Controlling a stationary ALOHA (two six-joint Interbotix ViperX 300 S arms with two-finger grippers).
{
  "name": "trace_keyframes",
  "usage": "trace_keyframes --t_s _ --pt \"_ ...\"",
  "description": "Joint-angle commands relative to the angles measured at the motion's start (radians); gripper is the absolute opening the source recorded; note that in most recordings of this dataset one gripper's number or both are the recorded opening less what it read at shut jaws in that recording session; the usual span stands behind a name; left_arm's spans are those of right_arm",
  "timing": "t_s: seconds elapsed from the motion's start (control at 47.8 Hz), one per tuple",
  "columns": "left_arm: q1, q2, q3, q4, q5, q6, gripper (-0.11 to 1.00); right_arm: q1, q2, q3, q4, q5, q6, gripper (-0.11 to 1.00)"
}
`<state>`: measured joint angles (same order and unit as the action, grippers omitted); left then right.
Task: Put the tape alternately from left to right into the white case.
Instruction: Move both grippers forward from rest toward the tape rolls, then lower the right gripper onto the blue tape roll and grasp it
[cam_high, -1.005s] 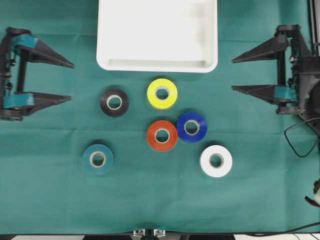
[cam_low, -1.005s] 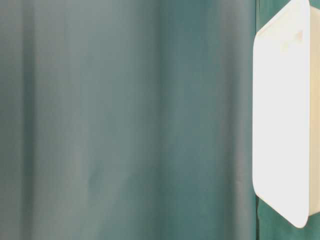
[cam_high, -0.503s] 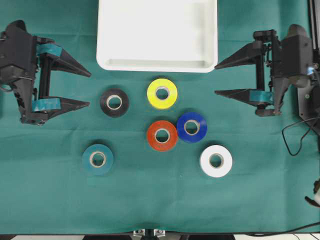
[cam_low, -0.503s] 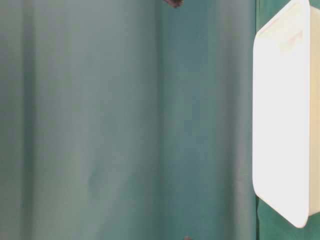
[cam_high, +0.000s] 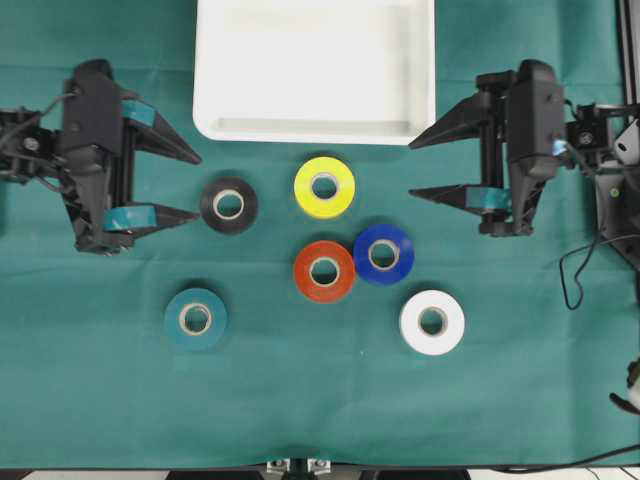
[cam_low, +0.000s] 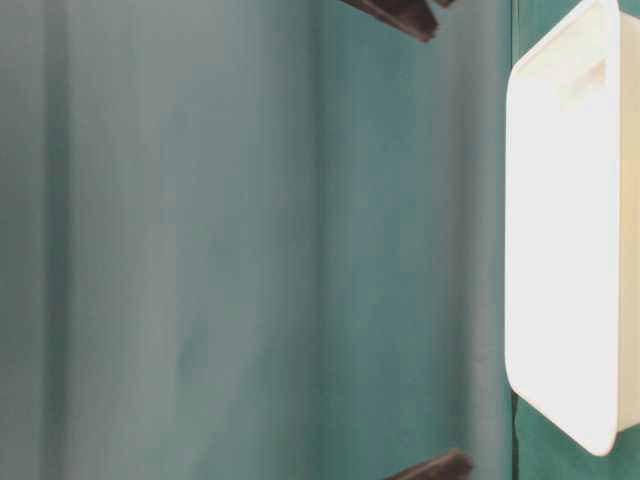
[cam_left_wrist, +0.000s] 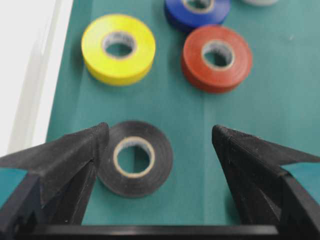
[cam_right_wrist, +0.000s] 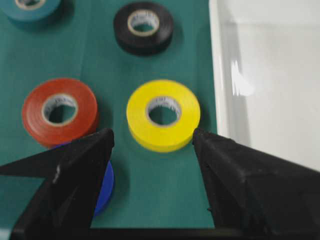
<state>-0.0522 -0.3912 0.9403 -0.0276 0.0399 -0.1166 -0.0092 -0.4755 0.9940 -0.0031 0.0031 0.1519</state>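
Observation:
The white case (cam_high: 315, 60) lies at the back centre with nothing in it. Several tape rolls lie flat in front of it: black (cam_high: 228, 205), yellow (cam_high: 324, 187), red (cam_high: 324, 270), blue (cam_high: 383, 254), white (cam_high: 432, 322) and teal (cam_high: 195, 318). My left gripper (cam_high: 198, 186) is open just left of the black roll (cam_left_wrist: 135, 157), which shows between the jaws, nearer one finger. My right gripper (cam_high: 410, 169) is open to the right of the yellow roll (cam_right_wrist: 163, 114), beside the case's front right corner (cam_right_wrist: 270, 75). Neither holds anything.
Green cloth covers the table. The red roll (cam_right_wrist: 60, 111) and the blue roll (cam_right_wrist: 104, 187) touch each other. Cables hang at the right edge (cam_high: 585, 280). In the table-level view, dark fingertips (cam_low: 395, 15) show at the top and bottom beside the case (cam_low: 560, 230).
Both arms have swung inward from the table's sides toward the rolls, the left toward the black one, the right toward the yellow one. The jaws' width is unchanged.

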Motion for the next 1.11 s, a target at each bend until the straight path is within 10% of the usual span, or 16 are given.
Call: trace_keyframes --t_s 0.0,1.089 --pt "0.005 0.015 -0.021 -0.002 0.018 0.000 0.58 -0.002 0.018 -0.034 0.000 0.009 0.002 0.77" --pt "0.005 0.041 -0.028 -0.002 0.038 0.000 0.58 0.080 0.095 -0.066 0.000 0.060 0.048 0.77"
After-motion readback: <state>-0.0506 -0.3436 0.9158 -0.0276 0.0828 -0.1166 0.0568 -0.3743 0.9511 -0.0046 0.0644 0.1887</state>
